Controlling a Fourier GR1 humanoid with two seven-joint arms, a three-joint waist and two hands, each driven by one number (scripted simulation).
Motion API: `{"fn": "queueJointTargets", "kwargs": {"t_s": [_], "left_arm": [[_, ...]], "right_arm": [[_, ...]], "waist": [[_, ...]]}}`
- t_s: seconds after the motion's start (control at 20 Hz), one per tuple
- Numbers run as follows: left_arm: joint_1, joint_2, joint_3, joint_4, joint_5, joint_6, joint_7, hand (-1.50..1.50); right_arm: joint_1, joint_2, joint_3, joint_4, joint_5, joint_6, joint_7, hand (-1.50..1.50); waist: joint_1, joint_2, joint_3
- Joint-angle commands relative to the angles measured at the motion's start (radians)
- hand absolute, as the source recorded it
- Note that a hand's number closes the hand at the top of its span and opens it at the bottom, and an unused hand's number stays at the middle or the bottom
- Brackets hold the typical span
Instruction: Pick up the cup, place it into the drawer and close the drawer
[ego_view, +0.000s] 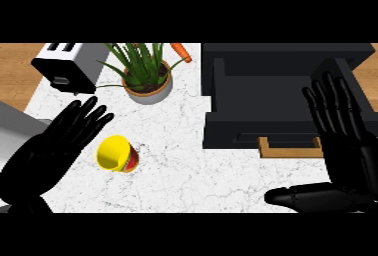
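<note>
Head view: both hands come in from the lower edge over the counter (207, 175).
Cup (117, 154): yellow, standing upright on the counter, well apart from the drawer; not picked up.
Left hand (46, 152): just left of the cup, fingers straight and spread, holding nothing.
Right hand (343, 145): over the drawer's right side, fingers straight, thumb out, holding nothing.
Drawer (236, 127): looks pulled open; the cup is not in it.
Done: nothing yet, as I judge it.
Left: grasp, carry, place, close.
</note>
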Motion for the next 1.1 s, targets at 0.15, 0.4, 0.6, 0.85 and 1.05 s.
{"fn": "queueJointTargets", "kwargs": {"t_s": [0.15,0.4,0.6,0.85,1.05], "left_arm": [[0.066,-0.026,0.015,0.060,-0.068,-0.081,-0.053,-1.50],[-0.008,0.022,0.094,0.160,-0.050,-0.092,-0.037,-1.50],[0.063,-0.025,0.067,0.126,-0.130,-0.079,-0.057,-1.50],[-0.029,-0.027,0.108,0.383,-0.297,-0.123,-0.228,-1.50],[-0.110,-0.019,0.131,0.572,-0.367,-0.147,-0.337,-1.50]], "right_arm": [[-0.021,-0.009,-0.043,-0.018,-0.019,0.009,0.024,-1.50],[-0.071,-0.039,-0.085,-0.032,-0.042,0.008,0.099,-1.50],[-0.006,0.005,-0.032,-0.010,0.001,0.022,0.005,-1.50],[-0.027,0.009,-0.028,-0.003,0.004,0.017,0.023,-1.50],[-0.044,-0.002,-0.053,0.032,-0.007,0.031,0.008,-1.50]], "waist": [[0.001,0.000,0.000],[0.000,0.000,0.000],[0.001,0.000,0.000],[-0.002,0.001,0.000],[-0.004,0.002,0.000]]}}
